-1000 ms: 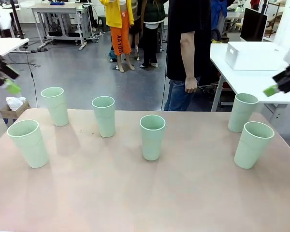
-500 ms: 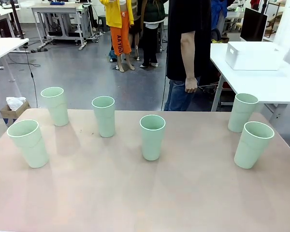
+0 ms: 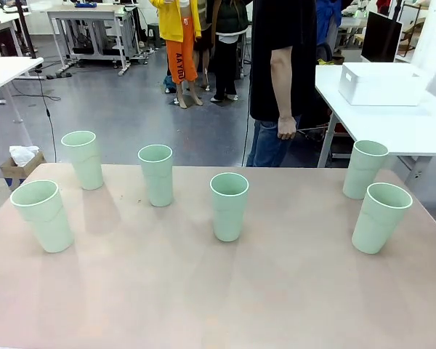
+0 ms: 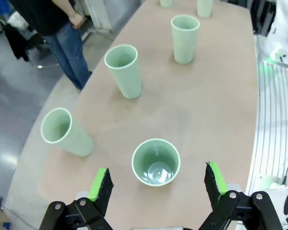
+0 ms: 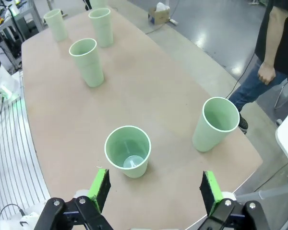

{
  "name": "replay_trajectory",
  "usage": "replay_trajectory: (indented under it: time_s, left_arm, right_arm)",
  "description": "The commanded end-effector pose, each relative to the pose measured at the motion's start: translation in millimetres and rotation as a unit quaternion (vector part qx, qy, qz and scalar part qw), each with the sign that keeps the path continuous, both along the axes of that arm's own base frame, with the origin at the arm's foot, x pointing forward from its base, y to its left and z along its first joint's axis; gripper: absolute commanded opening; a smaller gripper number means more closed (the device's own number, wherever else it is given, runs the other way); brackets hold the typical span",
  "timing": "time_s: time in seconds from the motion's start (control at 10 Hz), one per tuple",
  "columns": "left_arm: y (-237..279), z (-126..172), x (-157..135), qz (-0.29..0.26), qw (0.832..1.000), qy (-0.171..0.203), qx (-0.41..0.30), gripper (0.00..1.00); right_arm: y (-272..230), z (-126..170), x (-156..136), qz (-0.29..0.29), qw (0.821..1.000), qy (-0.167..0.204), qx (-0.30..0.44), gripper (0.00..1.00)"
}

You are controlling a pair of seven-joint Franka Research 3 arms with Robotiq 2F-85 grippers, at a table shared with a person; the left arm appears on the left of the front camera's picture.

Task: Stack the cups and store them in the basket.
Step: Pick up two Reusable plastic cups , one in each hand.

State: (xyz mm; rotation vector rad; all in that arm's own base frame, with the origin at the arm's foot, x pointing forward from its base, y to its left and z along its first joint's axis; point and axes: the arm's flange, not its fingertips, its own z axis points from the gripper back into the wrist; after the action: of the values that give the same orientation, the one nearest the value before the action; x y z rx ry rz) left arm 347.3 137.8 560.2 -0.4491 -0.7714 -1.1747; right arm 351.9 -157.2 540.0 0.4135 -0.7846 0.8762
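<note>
"Mint-green tall plastic cups: how do they stand?"

"Six stand straight up on the pinkish table, mouths up. The left gripper and the right gripper are each tilted, out to the side of the table, fingers spread wide, holding nothing."

The left tool and right tool: black linkage fingers, silver pivot screws, bright green pads. The person: black short-sleeved top, blue jeans.

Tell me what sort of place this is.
Probably a robotics lab or workshop: metal-framed workbenches on a bare grey floor, a monitor, and identical cups spaced out on a table.
</note>
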Motion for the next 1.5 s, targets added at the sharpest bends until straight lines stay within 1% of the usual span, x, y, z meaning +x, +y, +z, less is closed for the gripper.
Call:
replay_trajectory:
  time_s: [0.0, 0.3, 0.5, 0.6, 0.7, 1.0, 1.1, 1.2, 1.4]
  left_arm:
    - [5, 10, 0, -0.030, 0.999, -0.032, -0.031, 1.00]
    - [4, 16, -3, -0.043, 0.995, -0.067, -0.056, 1.00]
    - [6, 14, -3, -0.048, 0.994, -0.075, -0.062, 1.00]
    - [6, 16, -2, -0.048, 0.993, -0.081, -0.067, 1.00]
    - [6, 15, -3, -0.048, 0.993, -0.082, -0.073, 1.00]
    - [3, 10, -3, -0.044, 0.993, -0.084, -0.076, 1.00]
    - [0, 8, -3, -0.033, 0.995, -0.063, -0.064, 1.00]
    - [5, 12, -3, -0.039, 0.994, -0.073, -0.071, 1.00]
    - [5, 12, -3, -0.039, 0.994, -0.073, -0.071, 1.00]
  right_arm:
    - [-8, -1, 6, 0.019, 1.000, -0.013, 0.016, 1.00]
    - [-10, 0, 4, 0.024, 0.999, -0.026, 0.024, 1.00]
    - [-11, 1, 3, 0.027, 0.999, -0.034, 0.033, 1.00]
    - [-11, 3, 1, 0.033, 0.997, -0.045, 0.043, 1.00]
    - [-11, 4, 0, 0.035, 0.997, -0.051, 0.048, 1.00]
    - [-9, 5, 0, 0.028, 0.997, -0.050, 0.051, 1.00]
    - [-8, 4, -4, 0.024, 0.998, -0.038, 0.048, 1.00]
    - [-8, 4, -4, 0.024, 0.998, -0.038, 0.048, 1.00]
    - [-8, 4, -4, 0.024, 0.998, -0.038, 0.048, 1.00]
